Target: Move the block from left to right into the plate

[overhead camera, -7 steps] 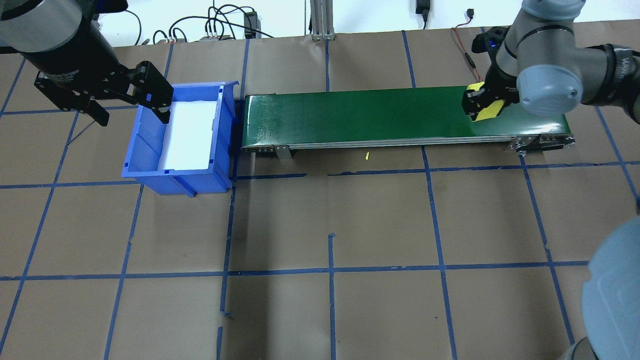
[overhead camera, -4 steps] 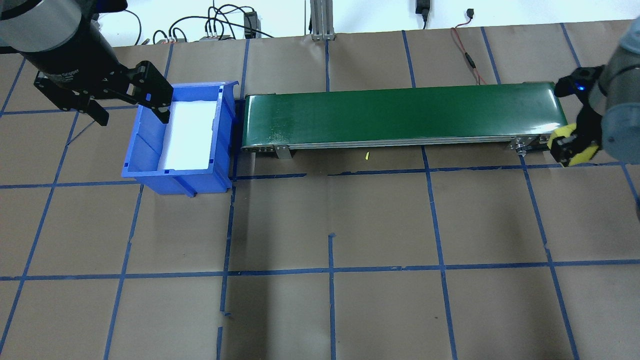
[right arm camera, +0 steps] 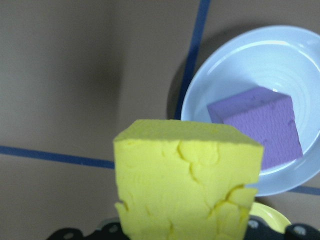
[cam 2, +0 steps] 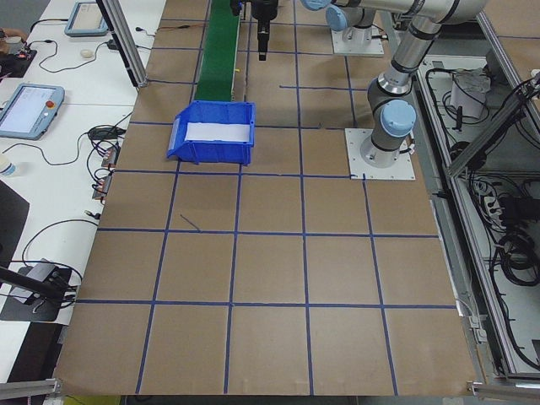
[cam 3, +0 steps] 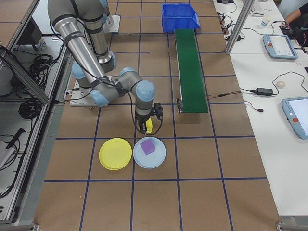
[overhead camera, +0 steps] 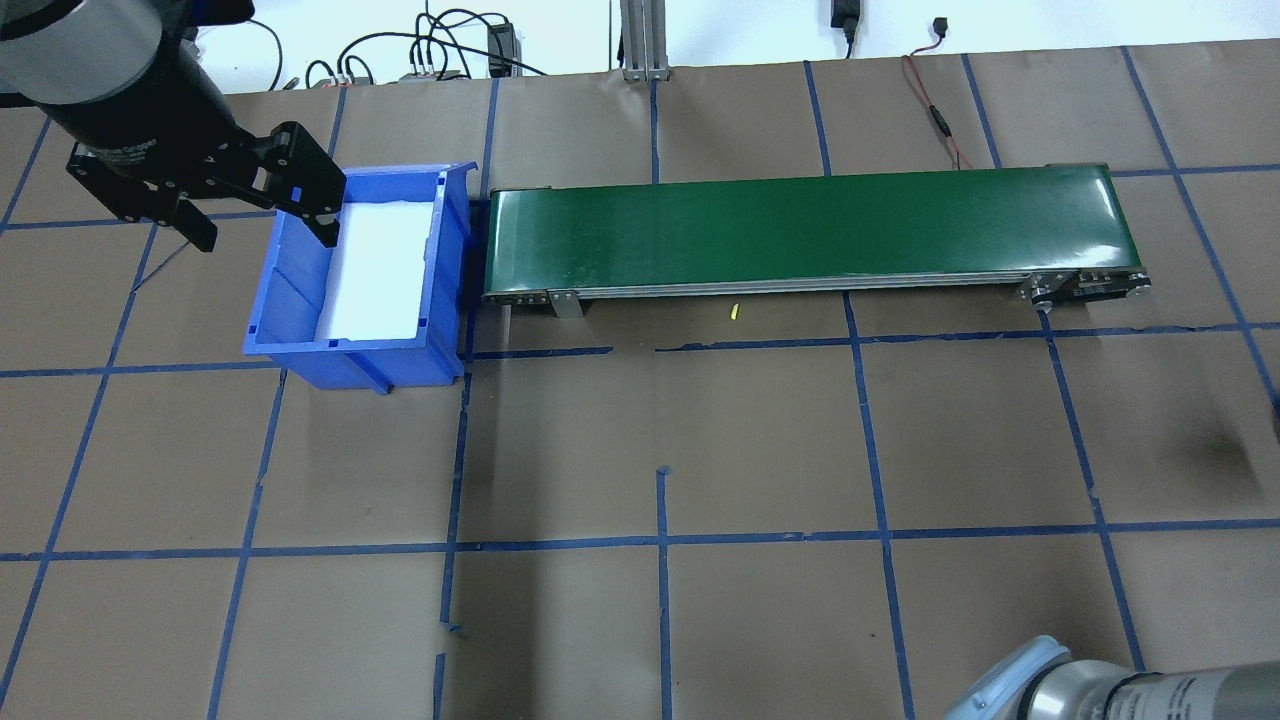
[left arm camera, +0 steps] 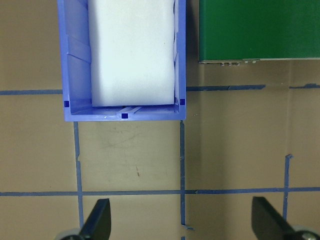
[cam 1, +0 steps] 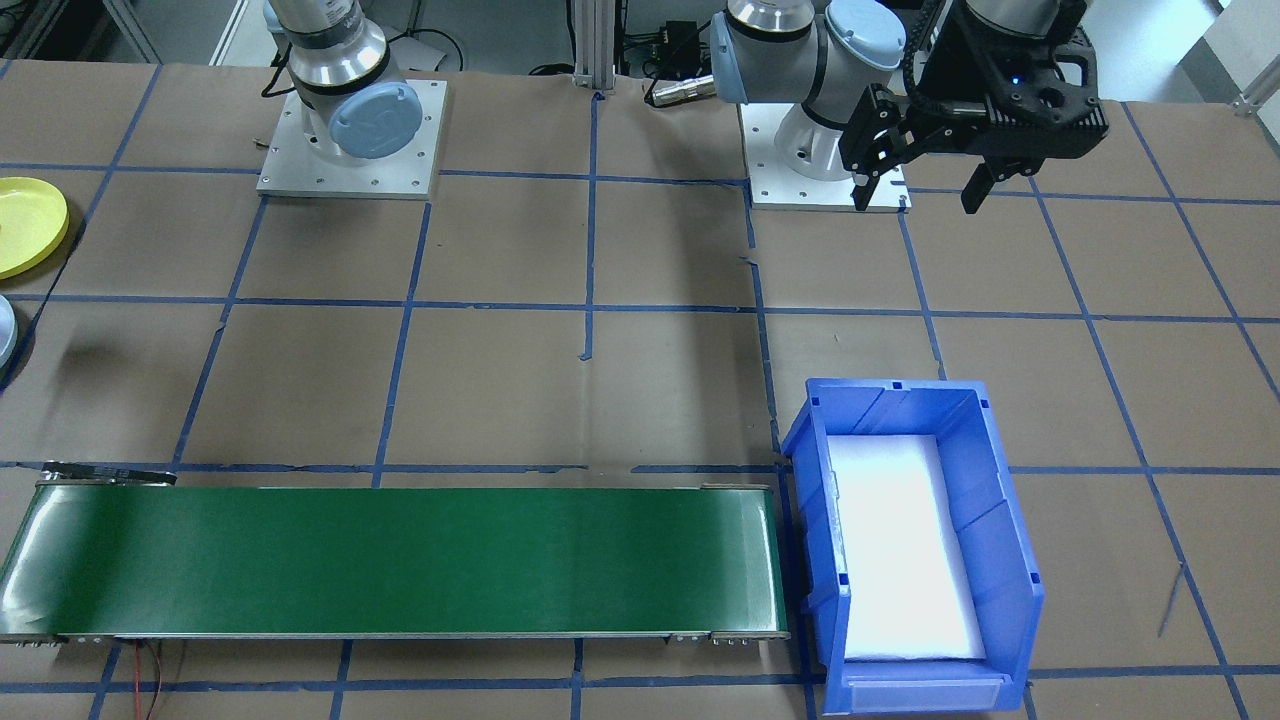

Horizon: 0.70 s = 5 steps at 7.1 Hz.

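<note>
Transport step of the transfer. Yellow block (right arm camera: pixel 187 182) clamped in right gripper (cam 3: pixel 146 126), held above the table near the end of the green conveyor (cam 3: pixel 189 67) and just short of two plates — yellow plate (cam 3: pixel 115 153) and pale blue plate (cam 3: pixel 149 152), the latter already carrying a purple block (cam 3: pixel 147 147). Left gripper (cam 1: pixel 922 175) spread wide and empty, hanging near the blue bin (cam 1: pixel 1000 520), away from the action. Next move, by judgement — carry on over a plate, probably the matching yellow one, lower until the block is close to its surface, then release. Care needed to clear the blue plate's rim.
</note>
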Motion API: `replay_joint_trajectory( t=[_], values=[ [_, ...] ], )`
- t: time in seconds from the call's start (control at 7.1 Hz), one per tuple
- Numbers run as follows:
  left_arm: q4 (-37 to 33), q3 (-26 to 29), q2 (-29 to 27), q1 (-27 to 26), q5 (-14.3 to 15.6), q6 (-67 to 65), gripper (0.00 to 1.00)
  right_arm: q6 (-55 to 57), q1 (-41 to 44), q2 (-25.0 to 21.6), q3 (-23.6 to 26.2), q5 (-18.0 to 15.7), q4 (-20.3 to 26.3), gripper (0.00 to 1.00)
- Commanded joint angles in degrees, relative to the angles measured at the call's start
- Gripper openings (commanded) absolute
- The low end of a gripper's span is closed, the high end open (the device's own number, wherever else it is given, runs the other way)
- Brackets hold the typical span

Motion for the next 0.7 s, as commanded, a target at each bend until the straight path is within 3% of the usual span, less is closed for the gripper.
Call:
replay_joint_trajectory(
  t=[0.0, 0.14, 0.28, 0.42, 0.56],
  values=[
    [0.0, 0.0, 0.0, 0.0, 0.0, 0.0, 1.0, -9.7, -9.9, 1.0, 1.1, 4.4, -2.0, 0.18],
    [0.0, 0.0, 0.0, 0.0, 0.0, 0.0, 1.0, -11.5, -12.2, 2.2, 2.5, 4.7, -4.9, 0.18],
    [0.0, 0.0, 0.0, 0.0, 0.0, 0.0, 1.0, -13.6, -14.3, 3.4, 3.6, 4.8, -5.9, 0.38],
    [0.0, 0.0, 0.0, 0.0, 0.0, 0.0, 1.0, -14.1, -14.9, 5.1, 3.5, 5.5, -6.1, 0.85],
    [0.0, 0.0, 0.0, 0.0, 0.0, 0.0, 1.0, -13.9, -15.2, 5.8, 3.7, 4.6, -6.0, 1.0]
  ],
)
